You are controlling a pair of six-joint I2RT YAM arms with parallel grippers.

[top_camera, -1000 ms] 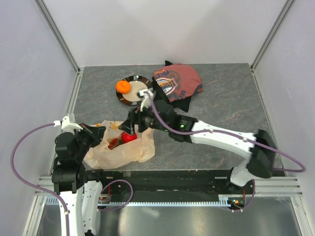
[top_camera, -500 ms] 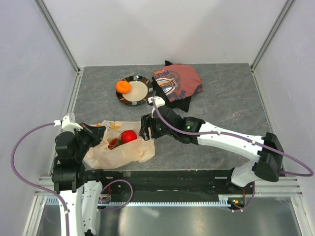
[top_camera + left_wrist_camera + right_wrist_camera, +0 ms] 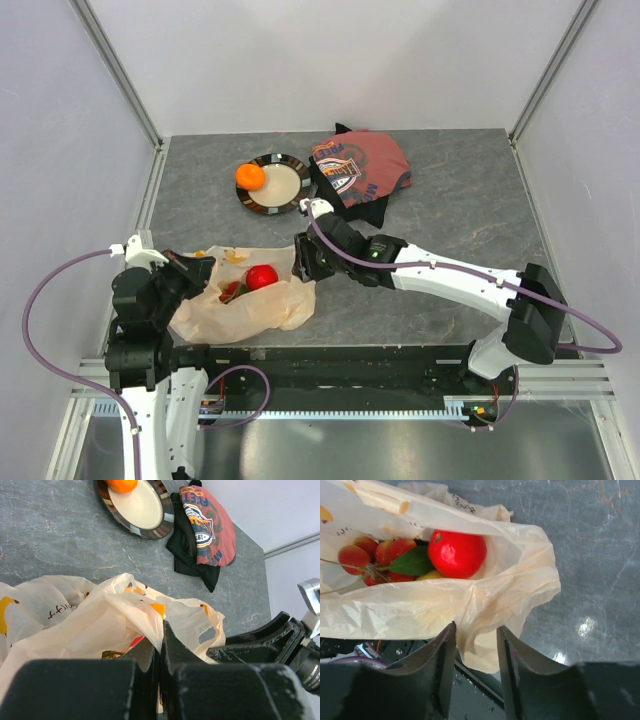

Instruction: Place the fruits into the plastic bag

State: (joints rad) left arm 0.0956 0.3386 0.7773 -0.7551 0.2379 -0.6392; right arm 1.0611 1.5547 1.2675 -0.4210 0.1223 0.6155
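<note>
Clutter first: plate (image 3: pixel 263 207) sits on the table (image 3: pixel 450 200) well apart from the right gripper (image 3: pixel 300 262), out on its far side. Orange (image 3: pixel 250 176) rests on the plate's left edge, not in the bag. Red-and-black cloth (image 3: pixel 358 170) lies just beside the plate, also well clear of both grippers. I see nothing between the right gripper and the bag mouth.

Bag (image 3: pixel 420 607) stands open between the two grippers, mouth facing up. Just ahead of the right fingertips and inside the mouth I see the red apple (image 3: pixel 456 553). Next to it is a green leaf (image 3: pixel 412 562), then the small red berries (image 3: pixel 367 555) deeper in. A yellow sliver shows under the apple, and I can't tell what it is.

Right gripper: jaws part open with a clear gap. The bag's near rim bunches up in that gap. I can't tell if the fingers (image 3: pixel 445 650) touch the plastic; nothing is clamped.

Left gripper (image 3: pixel 161 630): jaws fully together, pinching a fold of the bag's opposite rim, so that side of the mouth stands lifted. The bag's handle loop (image 3: pixel 207 632) hangs just to one side of that pinch.
</note>
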